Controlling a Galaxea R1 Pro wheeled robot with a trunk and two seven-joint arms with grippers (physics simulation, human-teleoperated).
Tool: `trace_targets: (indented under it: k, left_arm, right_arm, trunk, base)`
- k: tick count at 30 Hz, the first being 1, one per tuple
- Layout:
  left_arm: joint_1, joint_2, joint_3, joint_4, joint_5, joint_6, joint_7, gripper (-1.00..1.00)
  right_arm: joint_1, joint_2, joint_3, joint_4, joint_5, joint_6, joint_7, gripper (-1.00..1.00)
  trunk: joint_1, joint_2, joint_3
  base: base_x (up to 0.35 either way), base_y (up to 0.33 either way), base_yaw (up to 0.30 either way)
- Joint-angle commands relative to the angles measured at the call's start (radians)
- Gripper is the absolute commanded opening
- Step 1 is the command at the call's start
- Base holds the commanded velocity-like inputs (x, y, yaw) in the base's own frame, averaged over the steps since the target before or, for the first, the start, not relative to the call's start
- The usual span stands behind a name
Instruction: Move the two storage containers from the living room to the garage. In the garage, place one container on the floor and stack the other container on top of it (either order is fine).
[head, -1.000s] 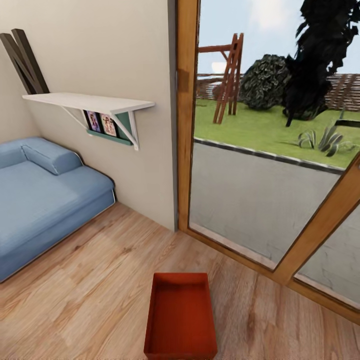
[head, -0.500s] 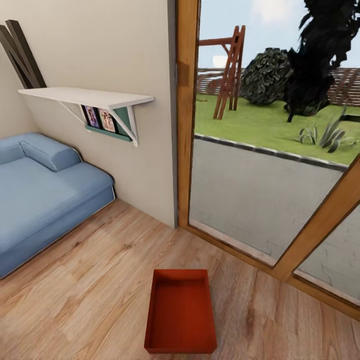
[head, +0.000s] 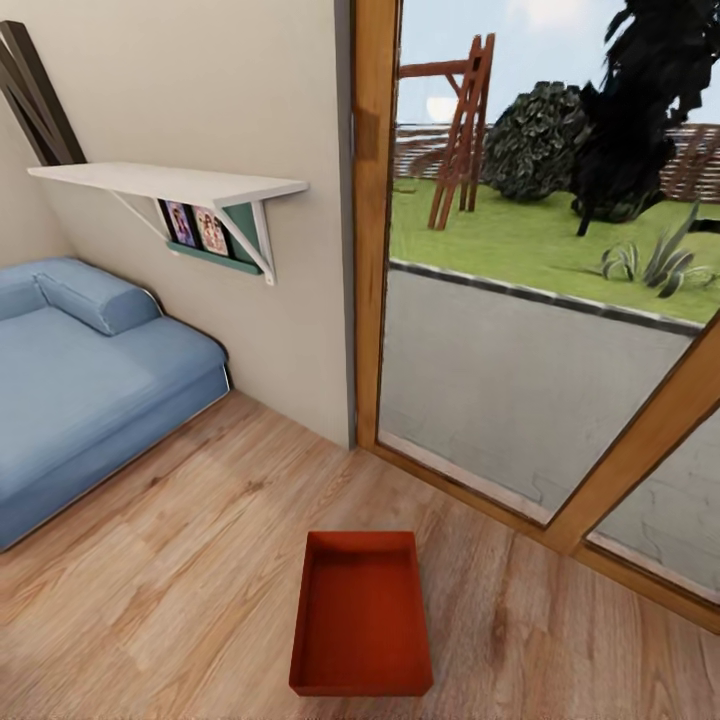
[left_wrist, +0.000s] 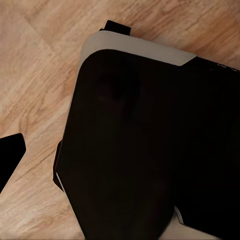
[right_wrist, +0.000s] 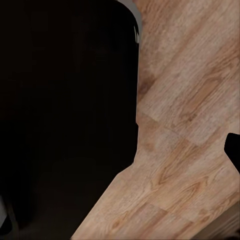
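One orange-red storage container (head: 361, 615) lies on the living room's light wood-plank floor (head: 180, 560), low in the middle of the head view. It is topless and holds nothing. It sits a short way in front of the glass door. In the left wrist view, a dark fingertip (left_wrist: 9, 156) of my left gripper shows at the frame's edge over the planks. In the right wrist view, a dark fingertip (right_wrist: 233, 150) of my right gripper likewise sits at the edge. Nothing is held by either gripper.
A blue sofa (head: 80, 380) stands at the left against the beige wall, under a white wall shelf (head: 170, 182). A wood-framed glass door (head: 520, 380) with a garden behind it is at the right. My dark robot base (left_wrist: 140, 150) shows in both wrist views (right_wrist: 65, 115).
The whole head view has shifted, so the camera has moved. The container now sits a little higher in the picture and its near edge shows in full. The container itself has not moved.
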Motion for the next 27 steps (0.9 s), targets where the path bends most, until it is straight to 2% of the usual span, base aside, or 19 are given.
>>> trace_targets:
  k: [1,27]
  left_arm:
    - [0.000,0.000,-0.009,0.000,0.008,-0.003,0.003,1.00]
    - [0.000,0.000,-0.009,0.000,0.008,-0.003,0.003,1.00]
  right_arm:
    - [-0.001,0.000,0.009,0.003,-0.010,-0.006,0.000,1.00]
    - [-0.001,-0.001,0.009,0.003,-0.010,-0.006,0.000,1.00]
  trunk:
    - [0.000,-0.001,-0.002]
    - [0.000,-0.001,-0.045]
  base:
    - [0.000,0.000,0.000]
    - [0.000,0.000,0.000]
